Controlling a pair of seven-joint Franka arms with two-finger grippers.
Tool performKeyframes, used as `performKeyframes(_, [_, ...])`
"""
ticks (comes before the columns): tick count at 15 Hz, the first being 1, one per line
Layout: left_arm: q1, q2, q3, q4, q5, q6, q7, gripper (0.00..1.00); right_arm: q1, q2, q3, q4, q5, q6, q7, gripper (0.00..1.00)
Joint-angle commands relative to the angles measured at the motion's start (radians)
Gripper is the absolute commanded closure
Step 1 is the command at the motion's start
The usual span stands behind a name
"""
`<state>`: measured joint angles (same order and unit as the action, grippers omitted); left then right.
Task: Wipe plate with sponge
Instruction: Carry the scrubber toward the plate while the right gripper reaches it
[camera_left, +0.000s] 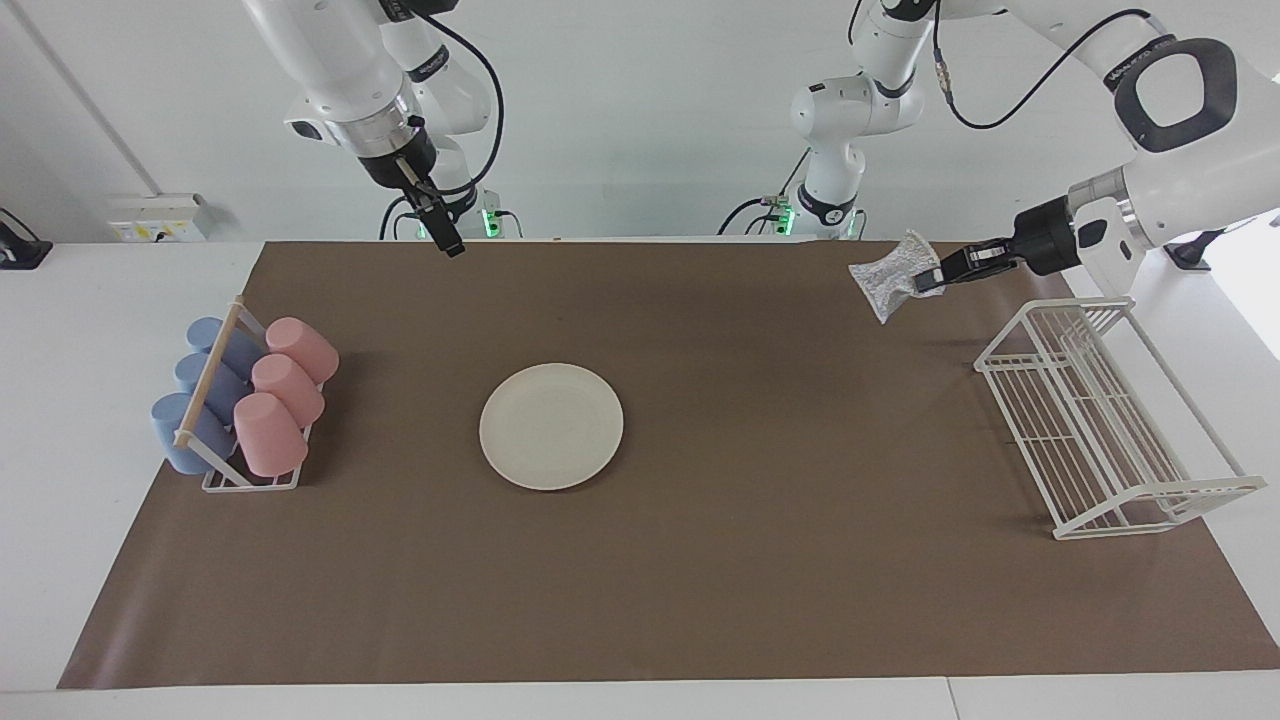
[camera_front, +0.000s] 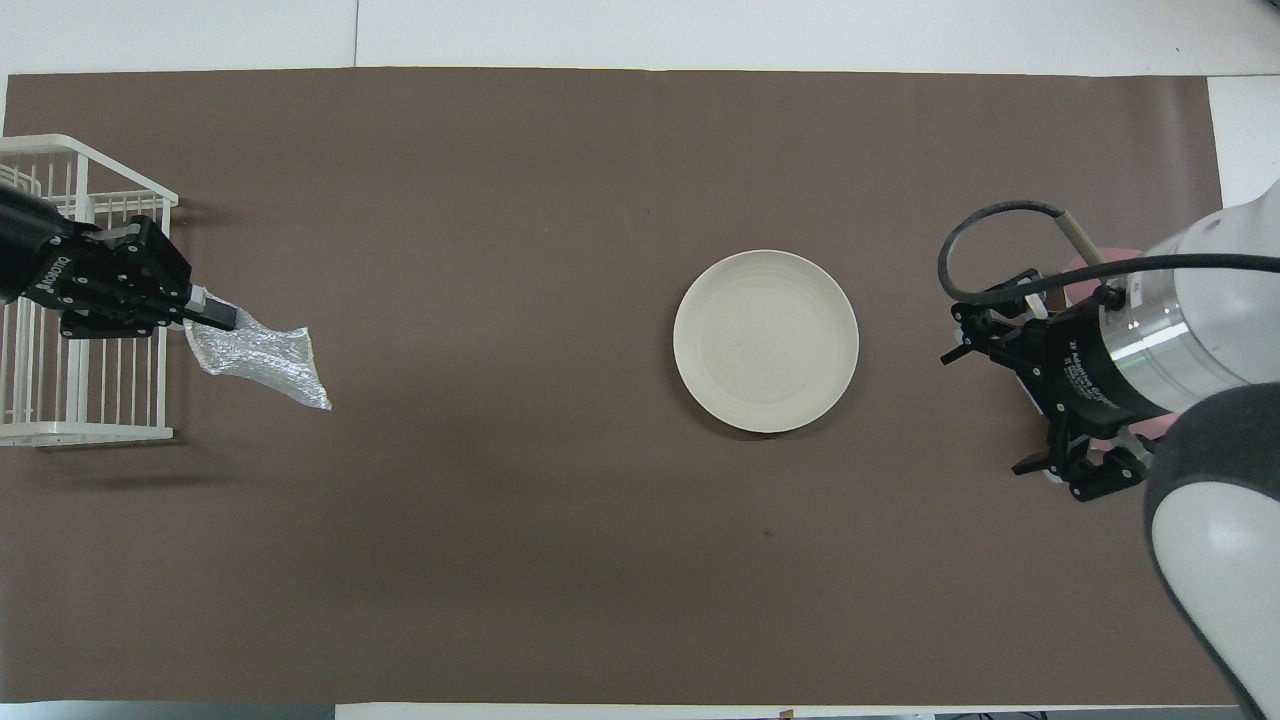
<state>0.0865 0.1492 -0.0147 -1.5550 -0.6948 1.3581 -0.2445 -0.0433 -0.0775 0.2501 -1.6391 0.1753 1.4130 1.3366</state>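
The cream-white plate (camera_left: 551, 426) lies flat on the brown mat at the middle of the table, and also shows in the overhead view (camera_front: 766, 340). My left gripper (camera_left: 935, 280) is shut on the silvery mesh sponge (camera_left: 890, 278) and holds it in the air over the mat beside the white wire basket, toward the left arm's end. The overhead view shows the same gripper (camera_front: 215, 315) and the sponge (camera_front: 265, 355) hanging from it. My right gripper (camera_left: 452, 245) hangs raised over the mat toward the right arm's end, apart from the plate, and holds nothing.
A white wire basket (camera_left: 1100, 420) stands at the left arm's end of the mat (camera_front: 80, 300). A rack of blue and pink cups (camera_left: 245, 400) lies at the right arm's end, mostly hidden under the right arm in the overhead view.
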Motion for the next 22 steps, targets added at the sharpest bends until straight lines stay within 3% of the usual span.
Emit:
performKeyframes(1, [-0.002, -0.193, -0.005, -0.342, -0.182, 0.156, 0.098, 1.0, -0.007, -0.019, 0.011, -0.015, 0.047, 0.0, 0.05, 0.0])
performKeyframes(5, [-0.013, -0.348, -0.005, -0.632, -0.435, 0.252, 0.301, 1.0, 0.017, -0.021, 0.017, -0.016, 0.098, 0.056, 0.145, 0.0])
performKeyframes(11, [-0.129, -0.437, -0.011, -0.802, -0.666, 0.332, 0.434, 1.0, 0.195, -0.03, 0.02, -0.039, 0.098, 0.214, 0.421, 0.0])
performKeyframes(15, [-0.194, -0.431, -0.011, -0.829, -0.741, 0.319, 0.571, 1.0, 0.258, -0.057, 0.02, -0.096, 0.099, 0.274, 0.479, 0.0])
performKeyframes(19, [-0.277, -0.436, -0.011, -0.843, -0.759, 0.335, 0.632, 1.0, 0.388, -0.061, 0.02, -0.148, 0.101, 0.392, 0.698, 0.0])
performKeyframes(22, [-0.266, -0.436, -0.01, -0.847, -0.761, 0.326, 0.637, 1.0, 0.448, -0.076, 0.02, -0.183, 0.101, 0.405, 0.757, 0.0])
